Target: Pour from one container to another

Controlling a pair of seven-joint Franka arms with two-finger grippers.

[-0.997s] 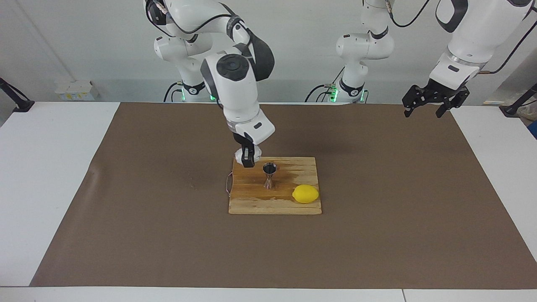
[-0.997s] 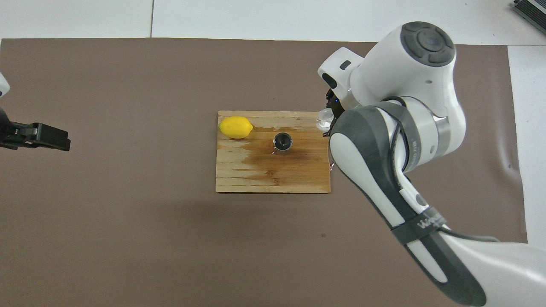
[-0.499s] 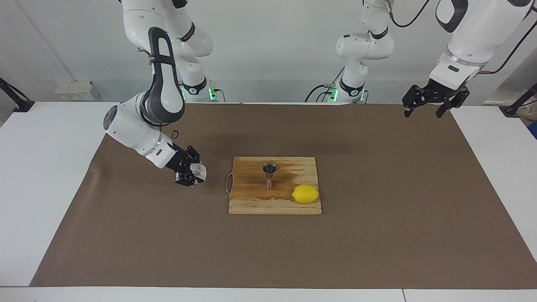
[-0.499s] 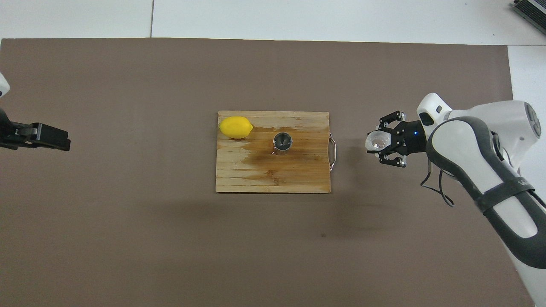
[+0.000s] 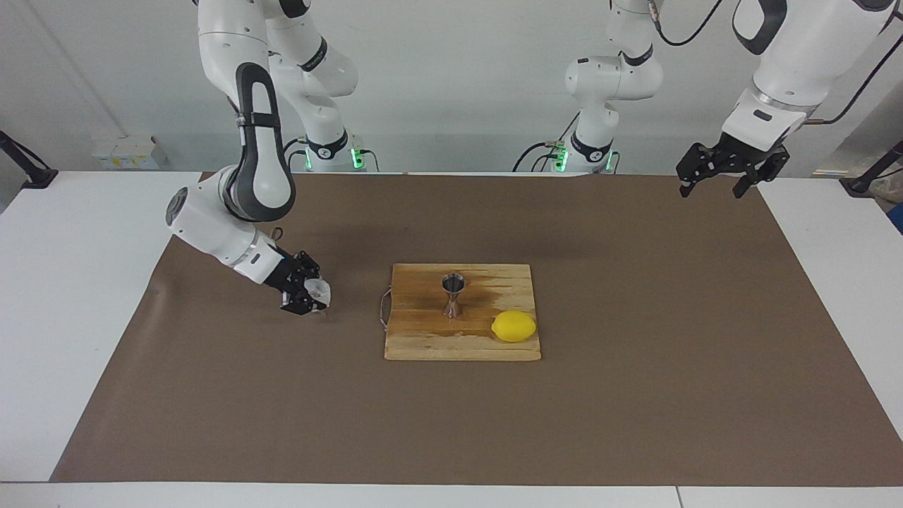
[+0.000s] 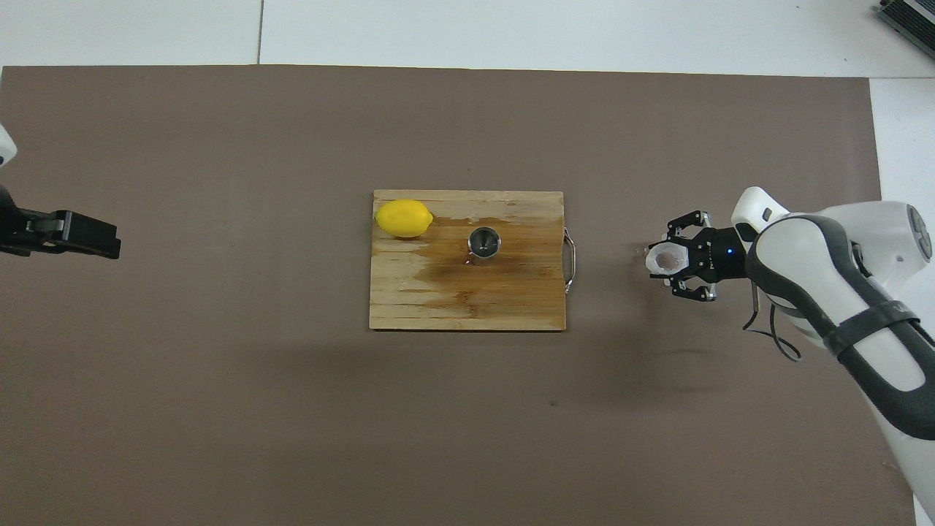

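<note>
Jigger (image 5: 453, 294): upright, mid wooden cutting board (image 5: 423, 339).
Lemon (image 5: 513, 326): board's corner farther from robots.
Right gripper (image 5: 308, 294): fingers clamped on frosted cup (image 5: 318, 290), low over brown mat beside board.
Left gripper (image 5: 719, 173): waiting, fingers apart.

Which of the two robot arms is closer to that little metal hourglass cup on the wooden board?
The right. The right gripper, holding the frosted cup, is low over the mat beside the board where the jigger stands. The left gripper waits, raised over the mat's side at the left arm's end.
</note>
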